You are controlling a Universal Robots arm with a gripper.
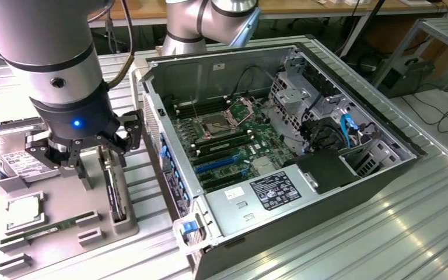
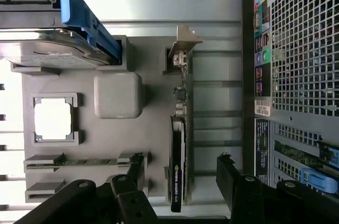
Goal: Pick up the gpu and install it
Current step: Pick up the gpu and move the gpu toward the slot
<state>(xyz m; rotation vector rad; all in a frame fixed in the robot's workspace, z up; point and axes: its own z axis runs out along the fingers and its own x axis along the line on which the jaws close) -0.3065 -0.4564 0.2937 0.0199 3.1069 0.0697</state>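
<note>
Plainly, the tool is spread wide, with one finger on each side of the gpu and a gap on both sides, so nothing is gripped yet. The gpu stands on edge in a slot of the grey fixture tray, which rests on the ribbed metal surface just beside the open computer case. The card is not yet in the machine. Its silver bracket is at the end away from the fingers, but the tool lines up roughly with the card's middle. A pinch too far off-centre could let the heavier bracket end sag or swing once the card leaves the slot. A tilted card would then meet the blue expansion slots on the motherboard crookedly. If one finger lands before the other, it may lever the card sideways in its holder and jam it instead of freeing it. Pressure on the fan side could also slip or bear on fragile parts. The bracket sits in its own notch of the tray and could catch if the lift is not straight. The RAM stick lies near one finger and the case's rear wall near the other, so a sideways drift could knock either.
</note>
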